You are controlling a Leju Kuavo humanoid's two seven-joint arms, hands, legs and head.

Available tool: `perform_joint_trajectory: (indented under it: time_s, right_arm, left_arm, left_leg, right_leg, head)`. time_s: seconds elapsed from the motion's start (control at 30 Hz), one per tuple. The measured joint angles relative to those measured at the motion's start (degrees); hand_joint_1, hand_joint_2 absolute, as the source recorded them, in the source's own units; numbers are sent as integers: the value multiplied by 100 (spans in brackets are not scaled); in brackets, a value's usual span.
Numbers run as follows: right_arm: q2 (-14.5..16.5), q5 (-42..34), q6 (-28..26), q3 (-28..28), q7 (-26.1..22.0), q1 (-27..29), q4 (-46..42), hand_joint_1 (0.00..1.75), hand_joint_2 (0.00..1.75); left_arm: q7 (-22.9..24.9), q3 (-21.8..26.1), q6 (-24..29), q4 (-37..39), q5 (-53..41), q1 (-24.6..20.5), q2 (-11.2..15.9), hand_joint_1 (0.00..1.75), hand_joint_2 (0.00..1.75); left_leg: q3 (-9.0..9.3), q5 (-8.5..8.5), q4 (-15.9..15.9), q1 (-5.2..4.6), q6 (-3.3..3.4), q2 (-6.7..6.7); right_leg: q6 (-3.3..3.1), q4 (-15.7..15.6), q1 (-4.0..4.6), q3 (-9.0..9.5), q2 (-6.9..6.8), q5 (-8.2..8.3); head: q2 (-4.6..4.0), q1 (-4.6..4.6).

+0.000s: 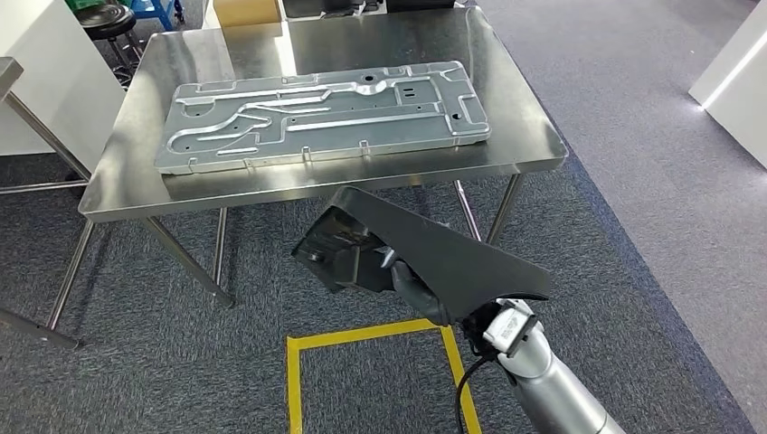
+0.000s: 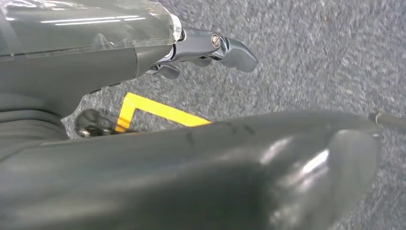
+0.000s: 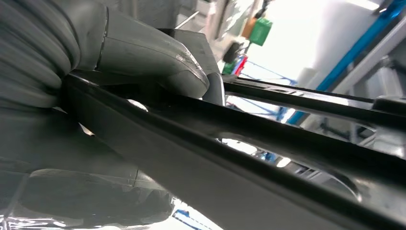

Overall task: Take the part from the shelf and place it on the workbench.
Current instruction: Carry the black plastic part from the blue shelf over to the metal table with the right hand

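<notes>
Black molded part [image 1: 425, 258], flat-topped with a hollow ribbed underside, held in the air in front of the workbench [image 1: 136, 190], lower than the benchtop edge and not touching it. It tilts: the open, boxy end points toward the bench and sits higher, the broad tapered end sinks toward the robot. Right hand [image 1: 418, 294] grips it from beneath near that lower end; grey fingers [image 1: 407, 282] show just under the part's rim in the head view. In the right wrist view the thick grey thumb [image 3: 158, 60] presses down on one of the part's black bars [image 3: 230, 158] while the rest of the hand [image 3: 72, 158] closes in on the other side of it, so the part is clamped between thumb and fingers. Right arm [image 1: 552, 389] comes up silver from the lower right, wrist bent inward toward the part, a black cable looping beside the cuff. Left hand [image 2: 210, 48] seen in its wrist view over grey carpet: fingers held out, only slightly bent, nothing between them, touching nothing. On the benchtop lies a large stamped metal panel [image 1: 321, 113], well apart from the part. Floor below the part is blue-grey carpet with a yellow tape square [image 1: 294, 380]. A black stool [image 1: 108, 18] stands beyond the bench's far left corner.
</notes>
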Motion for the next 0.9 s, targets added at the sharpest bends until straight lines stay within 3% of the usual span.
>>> perform_joint_trajectory:
  time_s: [0.07, 0.1, 0.17, 0.23, 0.3, 0.4, 0.43, 0.47, 0.5, 0.57, 0.63, 0.67, 0.77, 0.83, 0.87, 0.9]
  right_arm:
    - [-146, -14, -16, -131, -14, 86, -117, 175, 175]
    - [-231, -48, -35, -202, -43, 128, -174, 175, 175]
    - [-423, -152, -65, -376, -114, 220, -291, 175, 175]
    - [-591, -246, -68, -547, -160, 293, -409, 175, 175]
    - [-725, -341, -59, -711, -180, 324, -536, 175, 175]
    - [-892, -571, 52, -1029, -155, 350, -756, 175, 175]
    - [-941, -639, 106, -1140, -136, 363, -816, 175, 175]
    - [-983, -686, 148, -1238, -116, 377, -868, 175, 175]
    - [-1015, -708, 172, -1315, -101, 387, -912, 175, 175]
    - [-1064, -722, 201, -1419, -86, 399, -983, 175, 175]
    - [-1091, -731, 223, -1477, -79, 417, -1019, 175, 175]
    - [-1099, -734, 230, -1501, -77, 432, -1033, 175, 175]
    - [-1114, -740, 296, -1581, -73, 455, -1115, 175, 175]
    - [-1115, -751, 410, -1655, -73, 444, -1174, 175, 175]
    - [-1115, -760, 464, -1695, -72, 438, -1192, 175, 175]
    - [-1115, -782, 514, -1734, -67, 426, -1200, 175, 175]
  left_arm:
    - [-5, -14, -9, 0, -1, 10, 12, 0, 0]
    - [-11, -16, -14, 1, 0, 11, 16, 0, 0]
    - [-28, -19, -20, -1, 6, 26, 27, 0, 0]
    - [-40, -20, -21, -2, 9, 39, 31, 0, 0]
    - [-45, -20, -24, -2, 6, 27, 32, 0, 0]
    - [-39, -22, -26, -2, -12, 0, 26, 0, 0]
    - [-34, -22, -25, -2, -19, 3, 21, 0, 0]
    - [-30, -22, -22, -2, -23, 10, 15, 0, 0]
    - [-29, -22, -21, -2, -25, 17, 10, 0, 0]
    - [-28, -22, -18, -2, -26, 23, 7, 0, 0]
    - [-27, -22, -17, -2, -26, 11, 9, 0, 0]
    - [-26, -23, -17, -2, -28, 4, 10, 0, 0]
    - [-19, -26, -18, -1, -43, -28, 7, 0, 0]
    - [-11, -30, -18, -1, -58, -54, 5, 0, 0]
    - [-7, -32, -17, 0, -66, -62, 2, 0, 0]
    - [-2, -36, -15, 0, -76, -60, 1, 0, 0]
  left_leg:
    - [121, 574, -702, -24, 71, -1]
    - [169, 761, -984, -48, 113, 0]
    - [211, 937, -1229, -91, 198, -4]
    - [296, 942, -1299, -87, 260, -9]
    - [426, 911, -1367, -63, 312, -9]
    - [572, 799, -1394, -56, 356, -9]
    - [624, 747, -1393, -52, 351, -10]
    - [690, 690, -1393, -45, 338, -12]
    - [776, 624, -1392, -32, 318, -14]
    - [964, 474, -1395, -9, 262, -18]
    - [1074, 341, -1402, -6, 186, -17]
    - [1108, 303, -1415, -12, 146, -13]
    - [1149, 314, -1347, -10, 60, 0]
    - [832, 361, -771, 4, 26, 2]
    - [565, 312, -359, 8, 15, 3]
    - [292, 157, -1, 8, 6, 3]
  right_leg:
    - [22, 1, 7, 155, 19, -114]
    - [46, -1, 8, 207, 23, -164]
    - [117, 9, 3, 259, 25, -234]
    - [179, 64, 2, 283, 25, -251]
    - [226, 318, -7, 198, 17, -316]
    - [308, 1283, -56, -440, 7, -710]
    - [336, 1541, -78, -671, 5, -800]
    - [362, 1624, -99, -820, 0, -789]
    - [387, 1498, -120, -871, -9, -654]
    - [426, 811, -163, -757, -42, -81]
    - [397, 281, -155, -680, -73, 361]
    - [355, 185, -142, -690, -76, 450]
    - [203, 145, -124, -623, -56, 391]
    - [126, 95, -127, -469, -58, 318]
    - [99, 71, -123, -395, -62, 269]
    - [80, 61, -112, -328, -60, 213]
  head:
    - [0, 1]
    - [0, 1]
    - [0, -1]
    - [0, -1]
    - [0, 1]
    - [0, 2]
    - [0, 1]
    - [0, 1]
    - [0, 1]
    - [0, 2]
    - [0, 6]
    - [0, 9]
    - [0, 14]
    - [0, 13]
    - [0, 13]
    - [0, 13]
